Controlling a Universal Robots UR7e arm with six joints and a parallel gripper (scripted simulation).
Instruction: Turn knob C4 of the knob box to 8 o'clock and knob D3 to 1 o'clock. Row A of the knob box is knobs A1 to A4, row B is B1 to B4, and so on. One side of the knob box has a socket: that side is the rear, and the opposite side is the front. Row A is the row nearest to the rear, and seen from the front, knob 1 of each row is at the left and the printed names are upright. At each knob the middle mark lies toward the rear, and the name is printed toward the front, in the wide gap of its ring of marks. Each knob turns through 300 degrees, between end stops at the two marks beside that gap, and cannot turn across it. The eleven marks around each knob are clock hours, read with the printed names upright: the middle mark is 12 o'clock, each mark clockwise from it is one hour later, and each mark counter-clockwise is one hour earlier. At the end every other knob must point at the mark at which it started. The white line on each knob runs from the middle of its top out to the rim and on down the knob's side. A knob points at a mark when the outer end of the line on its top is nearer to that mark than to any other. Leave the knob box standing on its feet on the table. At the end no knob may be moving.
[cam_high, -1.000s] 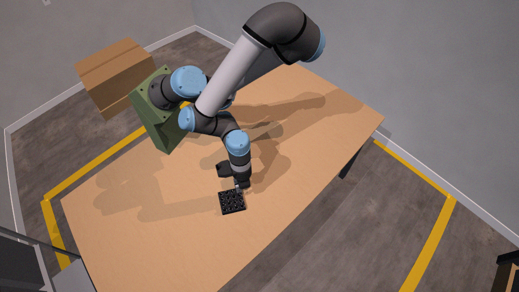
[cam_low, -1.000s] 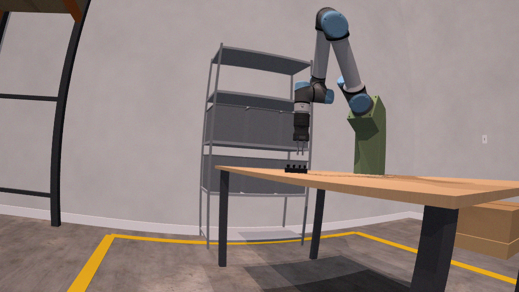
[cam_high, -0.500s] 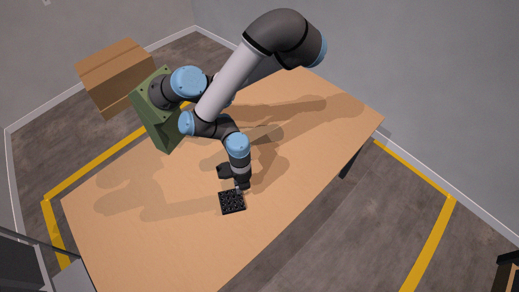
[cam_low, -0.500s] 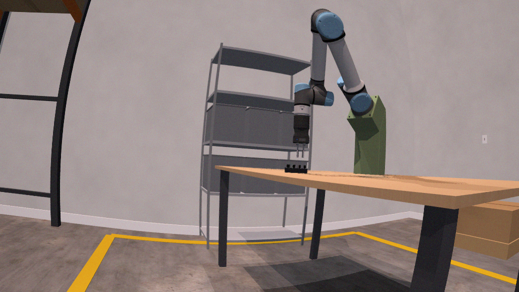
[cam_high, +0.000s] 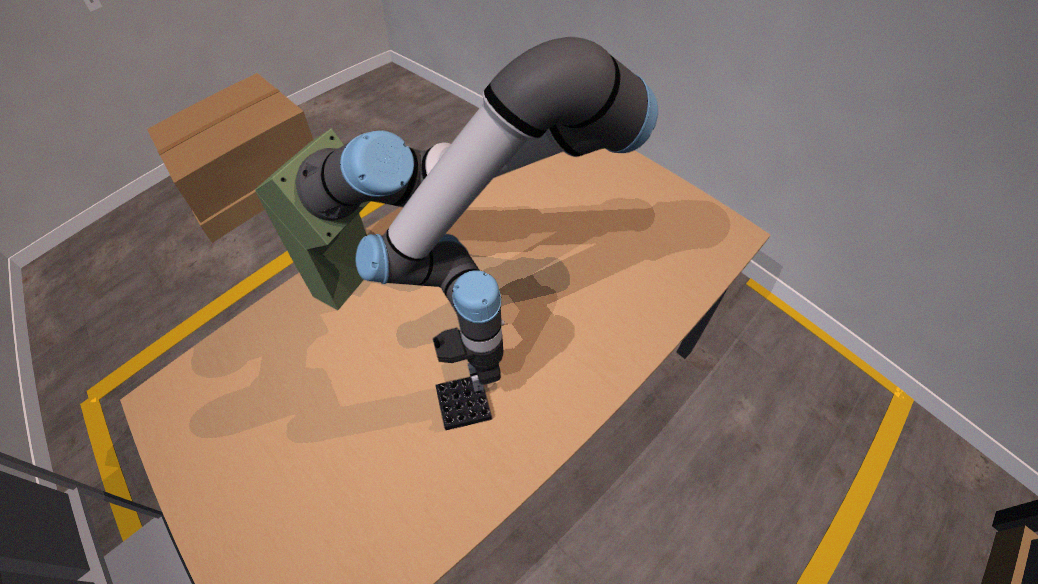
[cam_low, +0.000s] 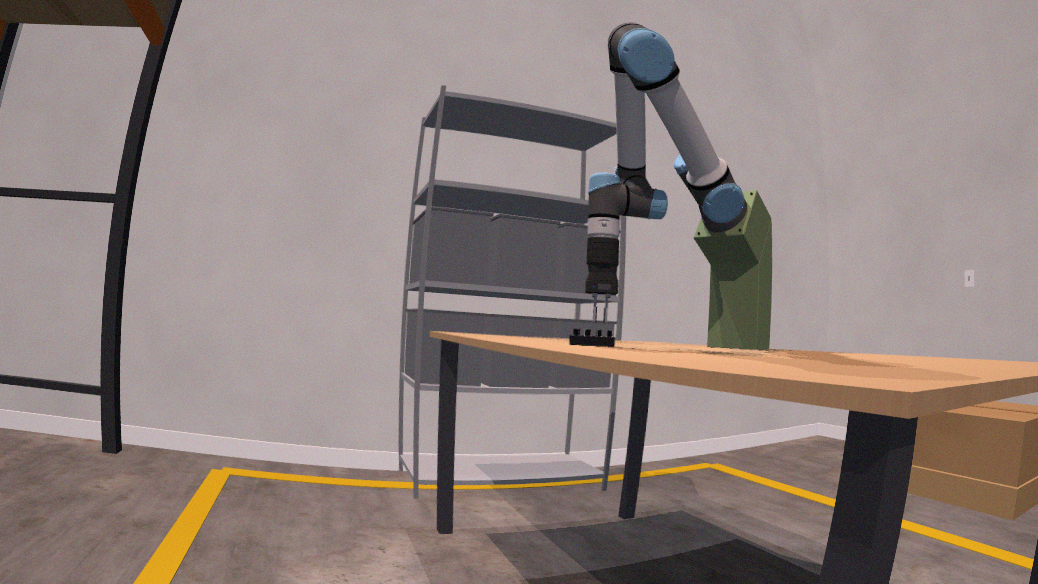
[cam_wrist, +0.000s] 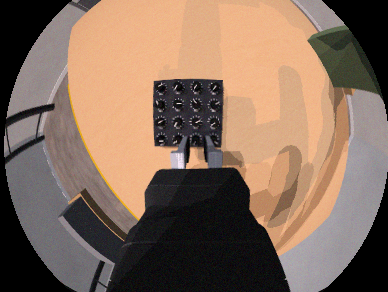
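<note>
The knob box (cam_high: 463, 404) is a small black square block with four rows of black knobs, standing on the wooden table. It also shows in the wrist view (cam_wrist: 189, 113) and in the side view (cam_low: 592, 338). My gripper (cam_wrist: 196, 144) points straight down, a little above the box, over its edge row nearest the arm. In the side view the fingertips (cam_low: 598, 313) hang clear above the knobs. The fingers stand partly open with nothing between them. The knob lines can be read in the wrist view, but the printed names are too small to read.
The green arm pedestal (cam_high: 312, 217) stands at the table's far left edge. A cardboard box (cam_high: 228, 148) lies on the floor behind it. A grey shelf rack (cam_low: 508, 276) stands beyond the table. The table edge runs close to the knob box in the side view.
</note>
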